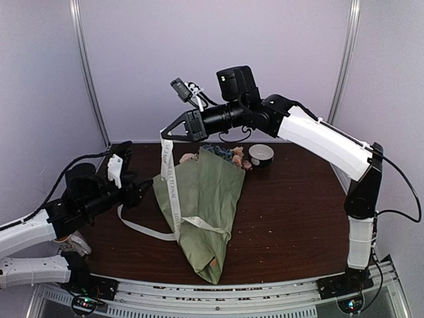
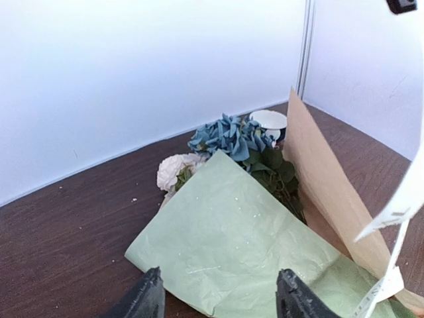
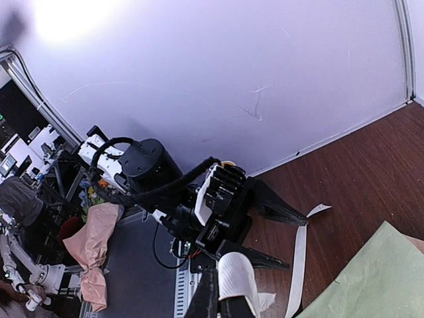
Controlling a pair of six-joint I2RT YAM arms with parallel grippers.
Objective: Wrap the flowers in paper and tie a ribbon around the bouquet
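**A:** Where do we stand?

**B:** The bouquet (image 1: pixel 205 205) lies on the surface (image 1: pixel 291 212), blooms (image 2: pixel 228 136) at the far end. Our right gripper (image 1: pixel 167 134), raised above it, is pinched tight on one end of the ribbon (image 1: pixel 173 192), which drops and crosses the paper (image 2: pixel 232 238). Our left gripper (image 2: pixel 222 299) stands apart, holding nothing, near the ribbon's loose tail.

**A:** How will it handle?

**B:** We judge the ribbon limp and slippery, the paper thin and springy. We'd pinch the tail flat near its end and pull gently, so the wrap doesn't unroll.
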